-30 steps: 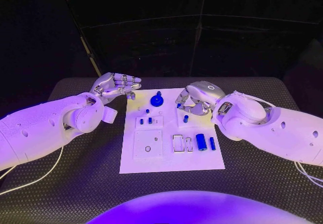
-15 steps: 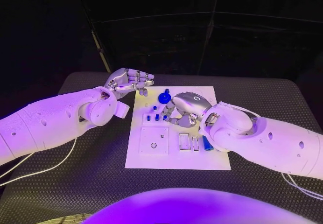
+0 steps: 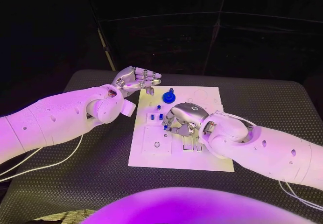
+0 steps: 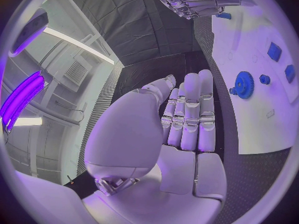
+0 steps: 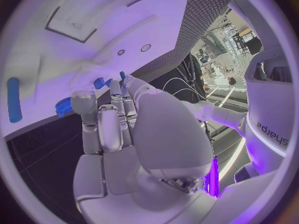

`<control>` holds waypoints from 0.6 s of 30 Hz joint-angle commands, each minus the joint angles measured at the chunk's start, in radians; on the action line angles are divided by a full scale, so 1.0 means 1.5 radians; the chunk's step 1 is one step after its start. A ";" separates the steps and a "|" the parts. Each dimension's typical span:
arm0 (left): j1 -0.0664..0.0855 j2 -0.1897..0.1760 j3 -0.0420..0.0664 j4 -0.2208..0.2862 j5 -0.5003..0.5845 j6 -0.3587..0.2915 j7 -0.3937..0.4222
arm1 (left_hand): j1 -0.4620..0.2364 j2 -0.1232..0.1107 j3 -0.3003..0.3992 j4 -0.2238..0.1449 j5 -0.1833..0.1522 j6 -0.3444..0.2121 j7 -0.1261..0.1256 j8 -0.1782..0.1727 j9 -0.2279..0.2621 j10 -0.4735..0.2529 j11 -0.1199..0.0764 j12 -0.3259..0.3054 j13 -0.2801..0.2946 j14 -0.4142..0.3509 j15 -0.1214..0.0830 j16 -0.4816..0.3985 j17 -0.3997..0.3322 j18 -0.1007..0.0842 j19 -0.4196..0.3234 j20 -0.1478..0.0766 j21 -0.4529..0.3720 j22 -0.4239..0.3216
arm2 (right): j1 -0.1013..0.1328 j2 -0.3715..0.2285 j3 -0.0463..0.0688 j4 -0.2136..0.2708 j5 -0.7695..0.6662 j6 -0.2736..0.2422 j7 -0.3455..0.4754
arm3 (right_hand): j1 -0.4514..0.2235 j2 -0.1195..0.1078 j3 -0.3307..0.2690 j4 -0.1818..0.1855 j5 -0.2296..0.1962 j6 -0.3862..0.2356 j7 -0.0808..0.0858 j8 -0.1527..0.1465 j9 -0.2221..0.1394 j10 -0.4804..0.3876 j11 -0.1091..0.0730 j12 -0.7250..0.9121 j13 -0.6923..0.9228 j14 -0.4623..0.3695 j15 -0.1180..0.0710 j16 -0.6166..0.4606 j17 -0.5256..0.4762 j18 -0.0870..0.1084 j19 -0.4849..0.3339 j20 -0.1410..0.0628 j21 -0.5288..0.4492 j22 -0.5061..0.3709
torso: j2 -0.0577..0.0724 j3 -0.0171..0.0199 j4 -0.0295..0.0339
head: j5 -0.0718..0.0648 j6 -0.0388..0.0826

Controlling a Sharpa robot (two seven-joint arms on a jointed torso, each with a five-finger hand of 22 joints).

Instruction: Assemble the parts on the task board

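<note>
The board is laid in the middle of the table, with a broad band of bare mat left at 9, 3 and 6 o'clock; its far edge is set near the table's far edge.

The left hand is held at the board's 11 o'clock corner, just off its edge, fingers held out nearly straight; in the left wrist view nothing is seen in them. The gear is found just at 3 o'clock of this hand, apart from it.

The right hand is poised over the board's middle, fingers bent downward; whether anything is gripped cannot be told. Small blue pegs are seen just at its 9 o'clock.

The right wrist view alone shows a blue cylinder lying on the board, and the gear beside the fingers.
</note>
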 commanded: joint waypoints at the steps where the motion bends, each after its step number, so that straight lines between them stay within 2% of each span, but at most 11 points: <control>1: 0.001 0.002 0.001 0.000 0.003 0.003 0.004 | 0.001 0.004 0.001 -0.003 -0.002 -0.004 0.002 -0.002 -0.001 -0.006 0.000 0.003 0.000 -0.004 0.001 -0.003 -0.001 0.008 -0.006 -0.001 -0.004 -0.001 | -0.001 0.002 -0.001 -0.003 0.001 0.024 0.009 | -0.009 0.001 0.004 0.000 0.004 0.000 0.002 0.004 0.001 0.005 0.000 -0.002 0.000 0.033 -0.004 0.004 0.000 -0.012 0.004 0.000 0.002 -0.001 | 0.000 0.0000 0.0004 | 0.005 0.000; 4: 0.001 0.003 0.001 0.000 0.003 0.003 0.004 | 0.001 0.004 0.001 -0.003 -0.002 -0.004 0.001 -0.002 -0.001 -0.005 0.000 0.003 0.000 -0.004 0.001 -0.003 -0.001 0.008 -0.006 -0.001 -0.004 -0.001 | -0.004 0.003 -0.002 -0.005 0.001 0.028 0.010 | -0.009 0.001 0.005 -0.001 0.004 0.000 0.003 0.003 0.000 0.005 0.000 -0.002 0.000 0.033 -0.004 0.004 0.000 -0.012 0.004 0.000 0.002 0.000 | 0.000 0.0009 0.0003 | 0.007 0.000; 11: 0.001 0.005 0.001 -0.001 0.003 0.004 0.004 | 0.001 0.004 0.001 -0.003 -0.002 -0.004 0.001 -0.002 -0.001 -0.005 0.000 0.003 0.000 -0.004 0.001 -0.003 -0.001 0.008 -0.006 -0.001 -0.004 -0.001 | -0.008 0.004 -0.003 -0.008 -0.001 0.040 0.009 | -0.009 0.001 0.006 -0.002 0.005 0.000 0.003 0.003 0.000 0.005 0.000 -0.003 0.000 0.033 -0.004 0.005 0.000 -0.011 0.003 0.000 0.002 -0.001 | 0.000 0.0000 -0.0003 | 0.007 0.000; 18: 0.001 0.006 0.001 -0.002 0.003 0.005 0.004 | 0.001 0.004 0.001 -0.003 -0.002 -0.004 0.001 -0.002 -0.001 -0.005 0.000 0.003 0.000 -0.004 0.001 -0.003 -0.001 0.008 -0.006 -0.001 -0.004 -0.001 | -0.010 0.005 -0.003 -0.007 -0.001 0.046 0.010 | -0.009 0.001 0.006 -0.002 0.005 0.000 0.003 0.003 0.000 0.005 0.000 -0.003 0.000 0.033 -0.004 0.005 0.000 -0.011 0.003 0.000 0.002 -0.001 | 0.000 0.0005 -0.0002 | 0.010 0.000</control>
